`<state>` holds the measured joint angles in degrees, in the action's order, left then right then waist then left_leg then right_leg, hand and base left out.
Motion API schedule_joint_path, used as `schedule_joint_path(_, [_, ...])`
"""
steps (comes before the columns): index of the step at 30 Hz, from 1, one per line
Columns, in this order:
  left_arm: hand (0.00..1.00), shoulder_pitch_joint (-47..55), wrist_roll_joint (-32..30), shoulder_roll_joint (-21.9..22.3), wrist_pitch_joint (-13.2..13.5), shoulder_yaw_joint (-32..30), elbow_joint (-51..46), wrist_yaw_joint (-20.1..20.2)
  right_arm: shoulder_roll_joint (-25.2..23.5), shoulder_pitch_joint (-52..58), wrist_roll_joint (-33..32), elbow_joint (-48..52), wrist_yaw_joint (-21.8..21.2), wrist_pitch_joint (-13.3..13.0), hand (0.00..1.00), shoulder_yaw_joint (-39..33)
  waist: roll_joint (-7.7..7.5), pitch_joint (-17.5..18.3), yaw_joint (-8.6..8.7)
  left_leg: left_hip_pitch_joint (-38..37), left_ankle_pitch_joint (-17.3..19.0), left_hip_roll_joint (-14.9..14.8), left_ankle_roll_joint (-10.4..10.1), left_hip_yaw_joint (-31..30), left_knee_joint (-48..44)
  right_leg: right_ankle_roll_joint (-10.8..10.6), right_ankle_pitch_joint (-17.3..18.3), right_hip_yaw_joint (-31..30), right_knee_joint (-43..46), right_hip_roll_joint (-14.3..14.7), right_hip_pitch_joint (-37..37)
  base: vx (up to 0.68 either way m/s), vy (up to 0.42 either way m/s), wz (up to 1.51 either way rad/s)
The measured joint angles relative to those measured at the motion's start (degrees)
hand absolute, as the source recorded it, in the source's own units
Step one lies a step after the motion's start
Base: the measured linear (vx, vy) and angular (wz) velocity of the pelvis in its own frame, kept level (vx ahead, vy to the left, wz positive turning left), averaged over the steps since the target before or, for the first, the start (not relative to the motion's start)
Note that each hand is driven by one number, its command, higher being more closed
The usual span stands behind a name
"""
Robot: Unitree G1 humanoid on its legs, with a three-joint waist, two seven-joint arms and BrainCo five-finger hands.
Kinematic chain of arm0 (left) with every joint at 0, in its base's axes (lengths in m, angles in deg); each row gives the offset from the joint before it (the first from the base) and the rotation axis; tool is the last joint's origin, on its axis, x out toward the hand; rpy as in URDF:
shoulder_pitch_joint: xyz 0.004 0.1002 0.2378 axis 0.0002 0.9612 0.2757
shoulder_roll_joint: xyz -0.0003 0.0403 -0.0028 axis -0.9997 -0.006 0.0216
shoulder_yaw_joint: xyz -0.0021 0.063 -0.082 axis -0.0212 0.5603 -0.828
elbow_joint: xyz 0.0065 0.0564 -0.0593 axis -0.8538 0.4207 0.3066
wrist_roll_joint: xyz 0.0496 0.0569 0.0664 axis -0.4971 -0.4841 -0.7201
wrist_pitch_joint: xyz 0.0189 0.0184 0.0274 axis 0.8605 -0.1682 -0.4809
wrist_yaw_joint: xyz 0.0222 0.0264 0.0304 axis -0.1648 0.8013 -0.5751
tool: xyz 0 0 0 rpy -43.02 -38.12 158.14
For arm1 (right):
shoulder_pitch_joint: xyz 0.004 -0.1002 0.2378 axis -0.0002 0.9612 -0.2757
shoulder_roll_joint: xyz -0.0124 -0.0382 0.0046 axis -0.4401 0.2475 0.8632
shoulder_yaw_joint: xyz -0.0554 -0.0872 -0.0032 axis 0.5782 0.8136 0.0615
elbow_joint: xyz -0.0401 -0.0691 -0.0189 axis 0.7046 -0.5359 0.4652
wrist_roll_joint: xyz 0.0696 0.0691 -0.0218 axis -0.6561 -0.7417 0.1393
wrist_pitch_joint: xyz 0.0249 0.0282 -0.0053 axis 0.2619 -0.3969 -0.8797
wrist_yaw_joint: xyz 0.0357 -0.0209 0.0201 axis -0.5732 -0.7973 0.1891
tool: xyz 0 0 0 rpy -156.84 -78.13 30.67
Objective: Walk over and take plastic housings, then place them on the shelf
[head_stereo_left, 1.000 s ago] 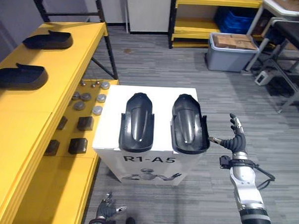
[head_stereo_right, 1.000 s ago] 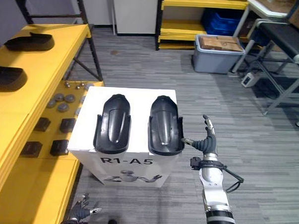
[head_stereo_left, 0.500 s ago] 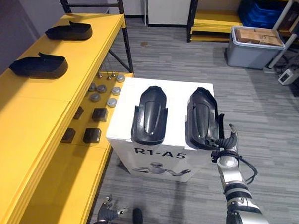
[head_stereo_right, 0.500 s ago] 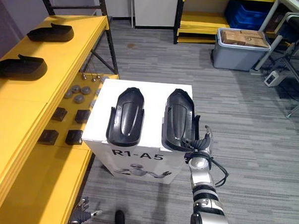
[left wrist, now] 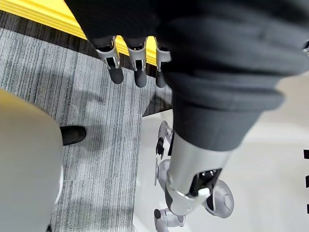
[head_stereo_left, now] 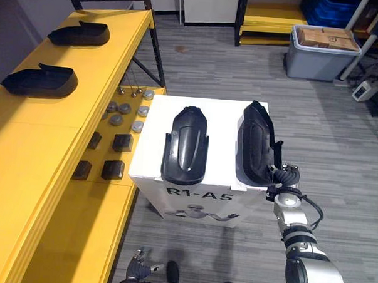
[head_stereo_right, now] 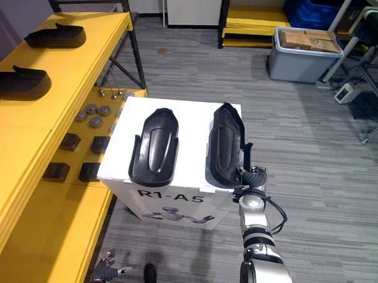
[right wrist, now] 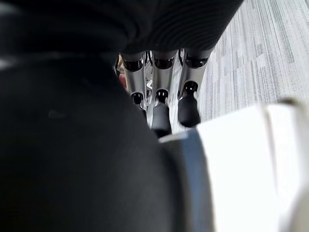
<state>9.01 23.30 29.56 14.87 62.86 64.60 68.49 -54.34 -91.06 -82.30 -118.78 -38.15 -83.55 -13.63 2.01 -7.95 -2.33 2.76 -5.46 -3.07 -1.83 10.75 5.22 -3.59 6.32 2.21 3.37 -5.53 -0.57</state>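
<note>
**A:** First entry?

**B:** Right housing (head_stereo_left: 255, 144). It is black and long, on the right half of the white box (head_stereo_left: 223, 135). The long axis runs straight away from the robot, and the near end sits at the box's near edge. It looks tipped toward its left flank, with the right flank raised.

**A:** Which hand is nearer?

**B:** The right hand (head_stereo_left: 283, 177). It sits against the housing's near right corner, and its forearm rises from the lower right past the box's front corner. The housing lies ahead of the hand and to its left. The hand is clamped on the rim.

**A:** Second entry?

**B:** Left housing (head_stereo_left: 185, 146). It lies flat and parallel to the first, with a strip of box top between them. Nothing is touching it.

**A:** And the other hand?

**B:** The left hand (head_stereo_left: 140, 272) hangs low in front of the box, well apart from both housings. Its fingers (left wrist: 116, 72) are relaxed and slightly spread, and they hold nothing.

**A:** Destination?

**B:** The yellow shelf (head_stereo_left: 50, 148) on the robot's left. Two more housings, (head_stereo_left: 40, 82) and (head_stereo_left: 79, 33), already lie crosswise toward its far end.

**A:** Assessment?

**B:** The right housing is probably being taken first, from its near end. Held at one corner, a long shell may swing.
</note>
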Motion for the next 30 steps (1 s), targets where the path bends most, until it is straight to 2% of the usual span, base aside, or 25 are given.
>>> schedule_joint_path(6, [0.0,0.1,-0.1,0.0,-0.1,-0.1,-2.9,0.0,-1.1,6.3,0.5,12.3,-1.1,0.3,1.0,0.0,-0.04,0.0,0.06,-1.0,0.0,-0.1,0.0,-0.6,-0.2,0.0,0.0,0.0,0.0,0.2,-1.1,0.04,-0.018,0.02])
schedule_joint_path(11, [0.0,0.3,-0.3,0.3,-0.2,-1.2,-8.7,0.0,-3.6,11.0,3.2,23.9,0.7,0.3,1.0,-2.2,-0.05,0.0,0.41,-0.9,0.0,-0.1,0.0,-1.4,-0.2,0.0,0.0,0.1,0.0,0.1,-1.0,-0.03,0.0,0.02])
schedule_joint_path(17, [0.0,2.9,-0.3,1.0,-0.2,-4.4,-23.9,-0.7,-4.9,16.8,8.3,36.4,2.6,0.3,1.0,-3.9,-0.1,0.2,1.7,-0.9,-0.2,-0.3,0.0,-1.5,-0.2,0.0,0.0,-0.1,0.5,0.2,-0.5,-0.06,0.005,-0.01])
schedule_joint_path(21, [0.0,3.0,0.0,2.8,1.6,-6.9,-35.5,-2.4,-5.9,18.3,12.7,43.8,3.5,0.0,1.0,-4.2,-0.17,1.1,1.96,-0.9,-0.3,-0.3,0.0,-1.6,-0.2,-0.1,0.0,0.0,0.5,0.2,-0.6,-0.01,0.0,0.0])
schedule_joint_path(25, [0.0,2.5,2.5,3.6,3.6,-6.4,-46.5,-3.4,-7.0,18.3,14.8,48.5,3.6,-1.3,1.0,-0.6,-0.19,2.5,2.7,-0.9,-0.4,-0.3,0.0,-1.8,-0.2,-0.1,0.0,0.1,0.5,0.2,-1.0,0.01,-0.001,0.01])
schedule_joint_path(30, [0.0,-0.9,5.0,3.5,4.2,0.8,-52.0,-3.6,-7.0,18.9,15.9,52.1,2.7,-2.5,1.0,5.8,-0.2,2.9,2.9,-1.7,-0.5,-0.3,0.1,-1.9,-0.2,-0.1,0.0,0.2,0.6,0.2,-1.5,-0.01,-0.002,0.01])
